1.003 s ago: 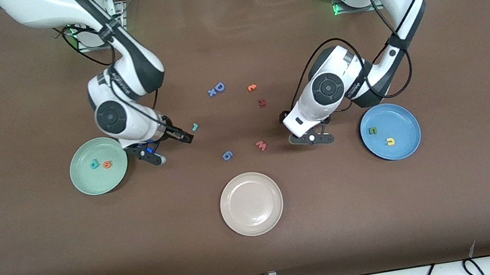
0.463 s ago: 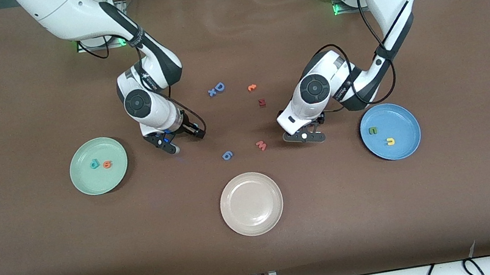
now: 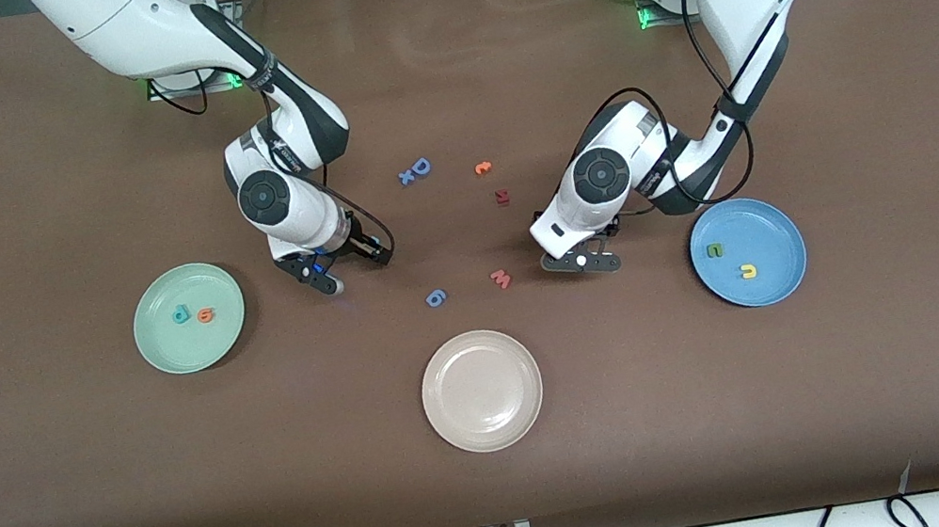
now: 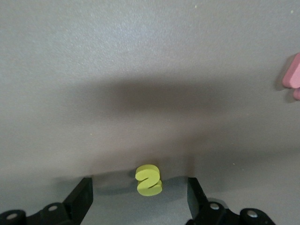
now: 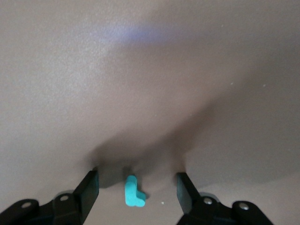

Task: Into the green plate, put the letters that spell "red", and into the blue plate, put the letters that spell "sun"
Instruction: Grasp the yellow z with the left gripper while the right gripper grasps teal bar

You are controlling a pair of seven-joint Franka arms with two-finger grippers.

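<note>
A beige plate [image 3: 481, 390], blue "D" [image 3: 419, 167], pink "m" [image 3: 501, 278].

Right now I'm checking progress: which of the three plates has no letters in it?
The beige-white plate, nearest the front camera; the green plate and blue plate each hold two.

Left wrist view: table surface [image 4: 150, 56], grey-brown, with a broad soft shadow across the middle. Yellow "s" [image 4: 149, 180] lies flat on it, between the two black fingers [image 4: 80, 199] of the left gripper [image 4: 140, 199]. Fingers stand apart, one on each side of the letter, neither touching it. Edge of a pink letter [image 4: 292, 79] shows at the frame border, well apart from the "s".
</note>
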